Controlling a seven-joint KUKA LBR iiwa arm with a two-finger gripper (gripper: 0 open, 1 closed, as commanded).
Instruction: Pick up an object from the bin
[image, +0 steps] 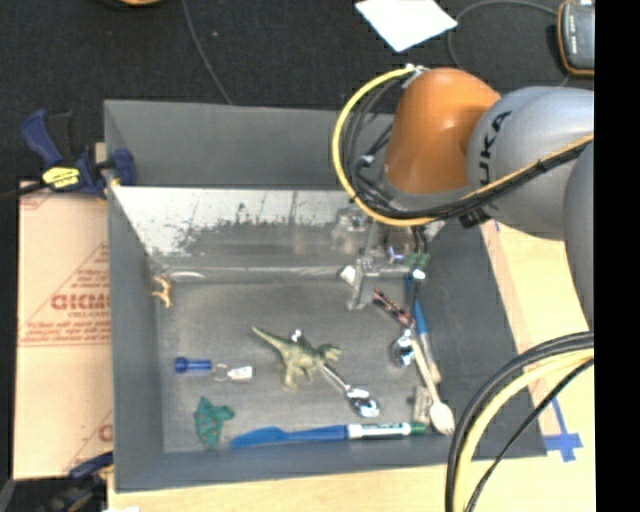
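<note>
Orange-capped wrist, gripper (362, 272) at 1 o'clock in the bin (130, 330); whether it is wide or narrow cannot be told.
Nearest, at its 4 o'clock, a blue pen (419, 322); at 7 o'clock a green dinosaur (298, 358) beside a spoon (362, 405). The arm reads "UKA".

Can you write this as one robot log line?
gripper: over far right of bin | green toy dinosaur: mid-floor, untouched
</note>
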